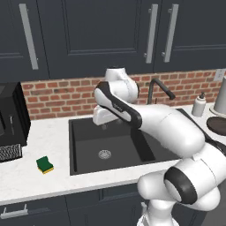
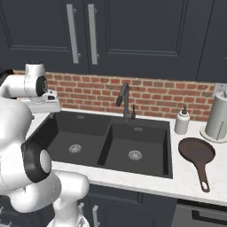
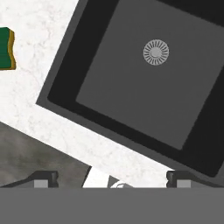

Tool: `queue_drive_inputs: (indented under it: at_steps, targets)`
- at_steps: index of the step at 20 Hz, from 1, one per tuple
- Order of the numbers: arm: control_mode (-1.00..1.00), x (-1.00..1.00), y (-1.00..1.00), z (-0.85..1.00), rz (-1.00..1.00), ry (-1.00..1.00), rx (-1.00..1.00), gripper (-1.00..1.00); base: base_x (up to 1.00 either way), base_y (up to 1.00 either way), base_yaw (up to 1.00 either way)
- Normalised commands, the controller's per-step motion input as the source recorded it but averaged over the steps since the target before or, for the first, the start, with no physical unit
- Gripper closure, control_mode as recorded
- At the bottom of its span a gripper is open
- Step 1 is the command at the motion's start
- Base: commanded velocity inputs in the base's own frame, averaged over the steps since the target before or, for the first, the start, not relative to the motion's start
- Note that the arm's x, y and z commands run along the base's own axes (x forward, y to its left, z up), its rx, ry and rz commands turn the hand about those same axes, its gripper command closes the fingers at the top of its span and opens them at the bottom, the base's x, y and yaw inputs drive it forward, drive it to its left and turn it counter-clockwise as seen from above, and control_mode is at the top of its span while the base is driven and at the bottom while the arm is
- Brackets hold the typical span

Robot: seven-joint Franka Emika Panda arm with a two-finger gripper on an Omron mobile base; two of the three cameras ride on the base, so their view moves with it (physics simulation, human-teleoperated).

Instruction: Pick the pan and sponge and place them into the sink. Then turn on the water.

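Claw (image 3: 111, 177) open, empty, fingertips well apart, hanging above front edge of wide basin of sink (image 1: 84, 152). Sponge (image 1: 44, 164) flat on white surface (image 1: 26, 176) left of sink, green side up. Pan (image 2: 197, 153) on surface right of sink, handle toward front edge, near soap bottle (image 2: 181, 121) and paper towel roll (image 2: 219, 116). Faucet (image 2: 124, 101) behind sink divider.

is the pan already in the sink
No, the pan lies on the counter to the right of the sink, whose basins hold only their silver drains.
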Motion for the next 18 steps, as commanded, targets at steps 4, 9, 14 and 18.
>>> queue_drive_inputs:
  at_steps: [4, 9, 14, 18]
  targets:
    - [-1.0, 0.0, 0.32, -0.01, 0.11, 0.1, -0.01, -1.0, 0.0, 0.0, 0.0]
    - [-1.0, 0.0, 0.3, -0.16, 0.0, 0.0, -0.13, -1.0, 0.0, 0.0, 0.0]
    - [-1.0, 0.0, 0.35, -0.3, 0.0, -0.02, -0.03, -1.0, 0.0, 0.0, 0.0]
    - [-1.0, 0.0, 0.32, -0.3, 0.0, -0.04, 0.0, -1.0, 0.0, 0.0, 0.0]
